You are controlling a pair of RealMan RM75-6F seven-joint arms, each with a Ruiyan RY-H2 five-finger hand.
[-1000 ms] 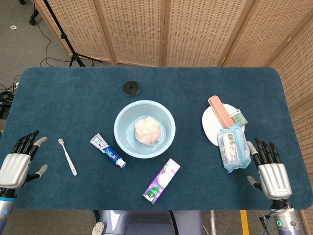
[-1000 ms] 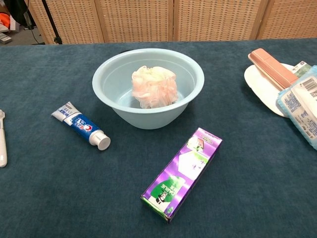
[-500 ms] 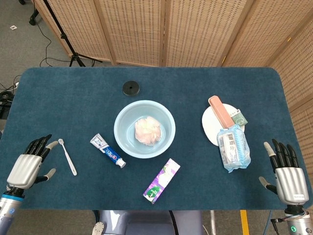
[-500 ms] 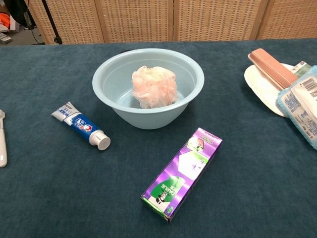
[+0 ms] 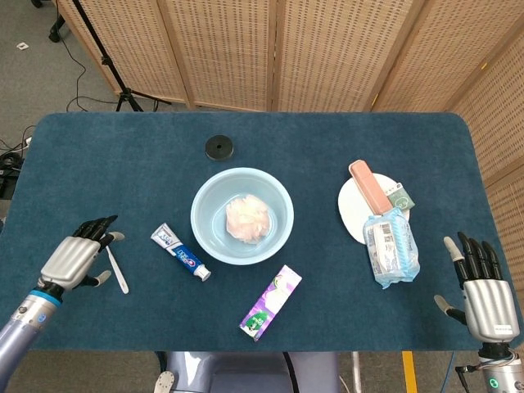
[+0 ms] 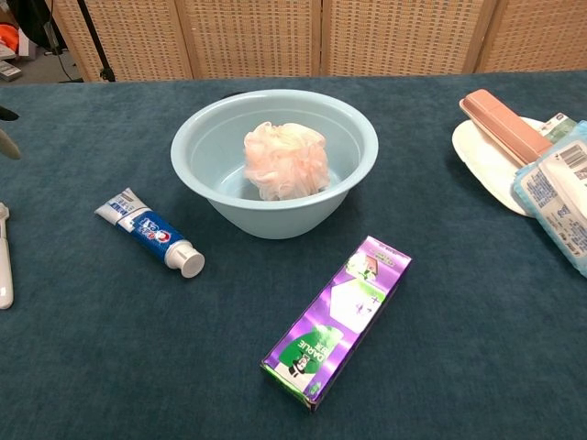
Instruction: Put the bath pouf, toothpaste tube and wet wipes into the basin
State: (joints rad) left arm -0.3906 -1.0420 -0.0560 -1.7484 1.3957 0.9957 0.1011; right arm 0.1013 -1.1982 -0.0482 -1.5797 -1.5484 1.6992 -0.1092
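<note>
Pale pink mesh bath pouf [image 5: 248, 219] already sits inside the light blue plastic basin [image 5: 209, 201] at mid-table, so you can log one of three items as done. Two remain on the dark blue felt tabletop [image 5: 123, 164].

Item 2: the blue-and-white toothpaste tube [image 5: 180, 252] lies flat just left of the basin, apart from its wall. Long axis runs diagonally; the white cap points near-right, the crimped end far-left.

Item 3: the wet wipes pack in clear bluish wrap [image 5: 390, 246] lies to the right of the basin, well apart from it. Long axis runs roughly near-to-far, its far end overlapping the white plate [image 5: 350, 206], which also carries a salmon-pink oblong case [image 5: 369, 187].

Your left hand [image 5: 78, 259] hovers at the near-left, fingers apart and holding nothing, fingertips just beside the white toothbrush [image 5: 114, 263]; whether they touch it, I cannot tell. Your right hand [image 5: 481, 287] is at the near-right edge, fingers spread, empty, near the wipes.

Judgement: the tube looks like the left hand's nearest pick, the wipes the right hand's. A purple carton [image 5: 271, 302] lying near the basin is not part of the task.
</note>
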